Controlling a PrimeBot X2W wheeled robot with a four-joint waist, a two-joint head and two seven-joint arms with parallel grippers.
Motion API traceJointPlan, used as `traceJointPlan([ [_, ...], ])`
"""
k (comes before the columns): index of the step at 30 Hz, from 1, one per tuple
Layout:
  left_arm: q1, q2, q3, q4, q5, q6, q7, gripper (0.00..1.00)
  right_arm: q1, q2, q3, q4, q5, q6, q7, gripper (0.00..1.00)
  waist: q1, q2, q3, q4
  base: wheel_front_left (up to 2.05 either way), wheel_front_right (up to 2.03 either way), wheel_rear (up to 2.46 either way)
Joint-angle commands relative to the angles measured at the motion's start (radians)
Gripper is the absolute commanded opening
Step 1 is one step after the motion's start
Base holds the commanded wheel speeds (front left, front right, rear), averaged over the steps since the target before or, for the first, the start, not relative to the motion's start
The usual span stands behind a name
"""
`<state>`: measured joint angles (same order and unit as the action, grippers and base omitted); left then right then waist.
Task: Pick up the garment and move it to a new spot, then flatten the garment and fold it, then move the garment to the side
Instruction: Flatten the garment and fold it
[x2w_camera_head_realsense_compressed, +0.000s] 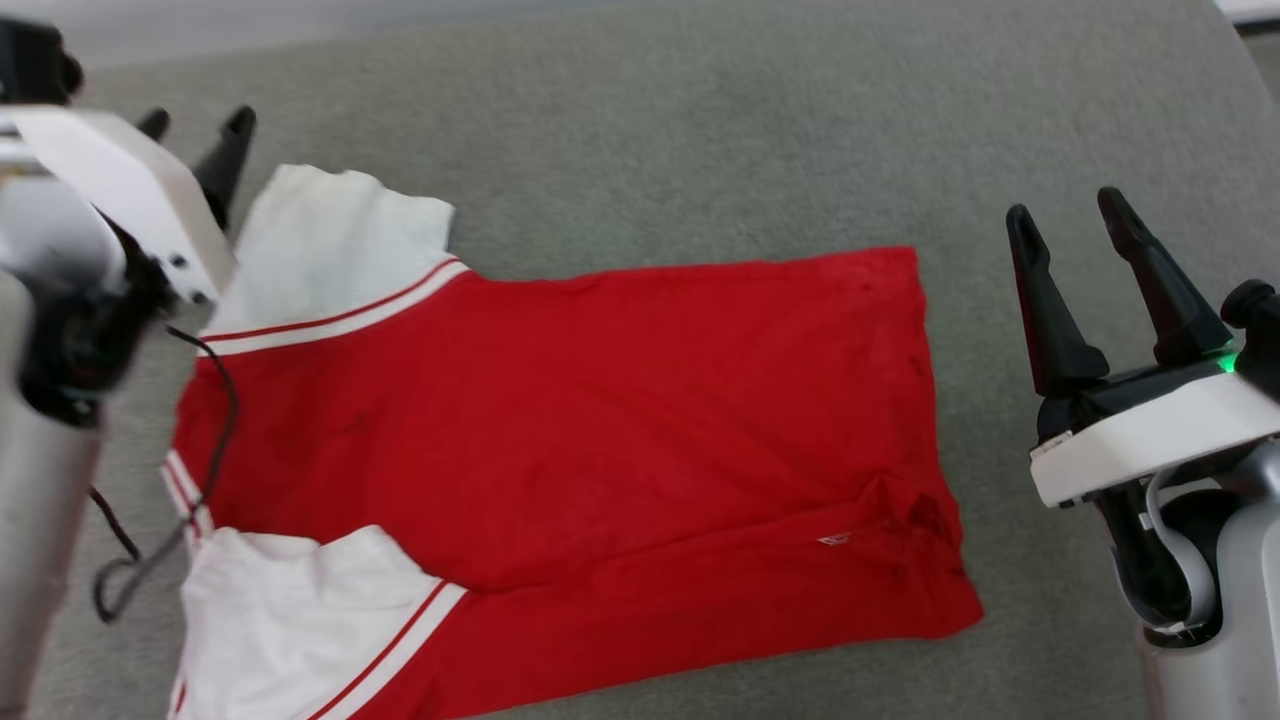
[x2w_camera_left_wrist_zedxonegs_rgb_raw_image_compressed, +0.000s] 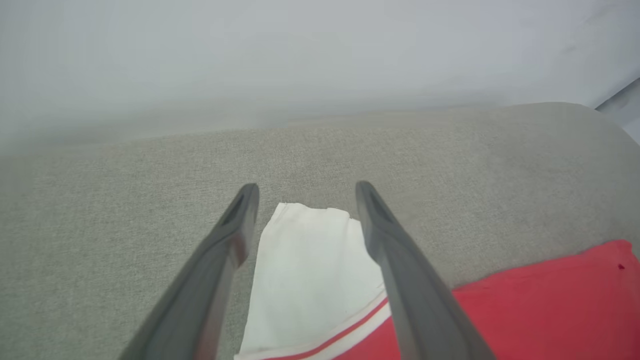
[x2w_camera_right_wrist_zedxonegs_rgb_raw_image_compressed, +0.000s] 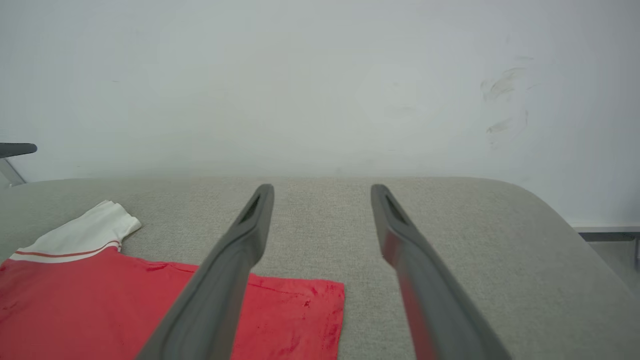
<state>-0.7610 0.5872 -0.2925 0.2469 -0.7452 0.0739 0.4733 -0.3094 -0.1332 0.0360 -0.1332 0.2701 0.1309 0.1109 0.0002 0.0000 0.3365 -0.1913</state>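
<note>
While the red short-sleeved jersey T-shirt (x2w_camera_head_realsense_compressed: 560, 400) lies spread flat on the grey woven fabric surface (x2w_camera_head_realsense_compressed: 700, 130), both grippers stand clear of it with nothing in their grasp. The garment shows its plain red side upward, with its collar end and two white sleeves toward the robot's left and its straight hem toward the right. The far white sleeve (x2w_camera_head_realsense_compressed: 330, 240) and the near white sleeve (x2w_camera_head_realsense_compressed: 290, 620) each join the red body along red-and-white striped trim. A crease runs along the near part of the body, and the near hem corner is rumpled around a small white tag (x2w_camera_head_realsense_compressed: 835, 540). The left gripper (x2w_camera_head_realsense_compressed: 197, 120) sits at the far left, just beside the far sleeve, its two dark fingers spread wide; in the left wrist view that gripper (x2w_camera_left_wrist_zedxonegs_rgb_raw_image_compressed: 306, 187) frames the sleeve's white cloth (x2w_camera_left_wrist_zedxonegs_rgb_raw_image_compressed: 310, 270) between its parted fingers, though I cannot tell whether the tips touch it. A thin black cable (x2w_camera_head_realsense_compressed: 215, 440) hangs from the left arm across the collar edge. The right gripper (x2w_camera_head_realsense_compressed: 1065, 207) stands over bare grey surface to the right of the hem, apart from the cloth, fingers likewise spread and empty; in the right wrist view this gripper (x2w_camera_right_wrist_zedxonegs_rgb_raw_image_compressed: 322, 187) points toward a pale wall (x2w_camera_right_wrist_zedxonegs_rgb_raw_image_compressed: 320, 75), with the red hem corner (x2w_camera_right_wrist_zedxonegs_rgb_raw_image_compressed: 300, 310) low between its fingers.
</note>
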Motion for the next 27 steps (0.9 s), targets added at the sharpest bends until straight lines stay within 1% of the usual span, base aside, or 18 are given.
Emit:
traceJointPlan([
  [1, -0.047, 0.012, -0.01, 0.024, -0.011, -0.02, 0.04, 1.0, -0.013, 0.013, -0.004, -0.007, 0.0, 0.0, -0.006, 1.0, -0.0002, 0.0, 0.056, -0.059, 0.0, 0.0, 0.0],
  [3, -0.101, 0.035, -0.022, 0.065, -0.015, -0.043, 0.106, 1.0, -0.015, 0.025, -0.004, -0.012, 0.003, 0.0, -0.014, 1.0, -0.0002, 0.0, 0.073, -0.079, 0.0, 0.0, 0.0],
  [4, -0.101, 0.035, -0.022, 0.065, -0.015, -0.043, 0.106, 1.0, -0.015, 0.025, -0.004, -0.012, 0.003, 0.0, -0.014, 1.0, -0.0002, 0.0, 0.073, -0.079, 0.0, 0.0, 0.0],
  [6, -0.148, 0.062, -0.041, 0.104, -0.02, -0.063, 0.184, 1.0, -0.011, 0.036, -0.002, -0.013, 0.008, 0.0, -0.018, 1.0, -0.0002, 0.0, 0.095, -0.1, 0.0, 0.0, 0.0],
  [9, -0.201, 0.095, -0.059, 0.147, -0.025, -0.08, 0.283, 1.0, -0.004, 0.045, -0.007, -0.011, 0.015, 0.0, -0.024, 1.0, -0.0002, 0.0, 0.124, -0.125, 0.0, 0.0, 0.0],
  [12, -0.231, 0.124, -0.058, 0.195, -0.043, -0.074, 0.367, 1.0, -0.001, 0.054, -0.002, -0.011, 0.023, 0.0, -0.029, 1.0, -0.0002, 0.0, 0.156, -0.145, 0.0, 0.0, 0.0],
  [17, -0.235, 0.155, -0.06, 0.26, -0.06, -0.054, 0.461, 1.0, -0.001, 0.064, 0.009, -0.006, 0.034, 0.0, -0.033, 1.0, -0.0002, 0.0, 0.203, -0.169, 0.0, 0.0, 0.0],
  [21, -0.193, 0.146, -0.068, 0.312, -0.082, -0.023, 0.523, 1.0, -0.002, 0.067, 0.014, 0.003, 0.044, 0.0, -0.039, 1.0, -0.0002, 0.0, 0.222, -0.174, 0.0, 0.0, 0.0],
  [22, -0.179, 0.139, -0.071, 0.326, -0.092, -0.015, 0.546, 0.86, -0.003, 0.068, 0.017, 0.007, 0.05, 0.0, -0.037, 1.0, -0.0002, 0.0, 0.223, -0.173, 0.0, 0.0, 0.0],
  [23, -0.164, 0.128, -0.075, 0.335, -0.103, -0.007, 0.567, 0.45, -0.005, 0.068, 0.017, 0.011, 0.053, 0.0, -0.032, 1.0, -0.0002, 0.0, 0.225, -0.172, 0.0, 0.0, 0.0],
  [24, -0.155, 0.117, -0.072, 0.336, -0.112, -0.001, 0.567, 0.16, -0.008, 0.068, 0.017, 0.012, 0.055, 0.0, -0.029, 1.0, -0.0002, 0.0, 0.226, -0.171, 0.0, 0.0, 0.0],
  [25, -0.147, 0.109, -0.069, 0.338, -0.118, 0.006, 0.561, 0.0, -0.012, 0.068, 0.021, 0.014, 0.062, 0.0, -0.025, 1.0, -0.0002, 0.0, 0.227, -0.17, 0.0, 0.0, 0.0],
  [27, -0.131, 0.097, -0.07, 0.336, -0.122, 0.008, 0.552, 0.0, -0.019, 0.063, 0.018, 0.021, 0.071, 0.0, -0.017, 1.0, -0.0002, 0.0, 0.223, -0.165, 0.0, 0.0, 0.0],
])
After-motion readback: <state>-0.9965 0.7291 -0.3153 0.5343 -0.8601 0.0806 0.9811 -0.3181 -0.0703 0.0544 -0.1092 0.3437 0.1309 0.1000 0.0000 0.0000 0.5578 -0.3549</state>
